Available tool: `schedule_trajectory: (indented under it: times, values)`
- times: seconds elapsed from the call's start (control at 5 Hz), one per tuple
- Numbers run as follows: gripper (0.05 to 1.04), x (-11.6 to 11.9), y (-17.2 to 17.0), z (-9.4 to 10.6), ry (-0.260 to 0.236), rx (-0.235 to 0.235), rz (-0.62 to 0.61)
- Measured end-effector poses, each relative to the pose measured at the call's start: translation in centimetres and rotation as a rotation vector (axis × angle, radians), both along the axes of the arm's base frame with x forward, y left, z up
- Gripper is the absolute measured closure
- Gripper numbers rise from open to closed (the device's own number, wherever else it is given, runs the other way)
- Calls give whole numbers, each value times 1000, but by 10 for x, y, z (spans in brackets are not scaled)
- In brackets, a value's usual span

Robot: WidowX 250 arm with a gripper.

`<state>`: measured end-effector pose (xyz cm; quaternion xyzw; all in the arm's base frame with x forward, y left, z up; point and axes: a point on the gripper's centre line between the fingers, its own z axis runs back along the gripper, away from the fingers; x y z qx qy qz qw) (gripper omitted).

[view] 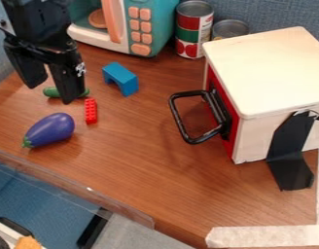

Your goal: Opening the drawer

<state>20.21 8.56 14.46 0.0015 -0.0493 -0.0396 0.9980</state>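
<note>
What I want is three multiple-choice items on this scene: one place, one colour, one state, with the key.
1. The red brick lies:
A) inside the microwave
B) between eggplant and blue block
C) on a can

2. The drawer handle is:
A) white
B) green
C) black

3. The end effector is:
A) open
B) shut
C) gripping the handle

1 B: eggplant on one side, block on the other.
2 C: its bar shows black.
3 A: its fingers stand apart.
</note>
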Motion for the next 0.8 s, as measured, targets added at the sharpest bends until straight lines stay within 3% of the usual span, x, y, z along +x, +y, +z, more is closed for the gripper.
schedule_trajectory:
  times: [0.2, 0.6, 0.8]
  values:
    - [84, 0, -2, -5, 10, -17, 11]
    - [83, 23, -32, -25, -64, -124, 109]
    - [83, 39, -48, -34, -136, -158, 216]
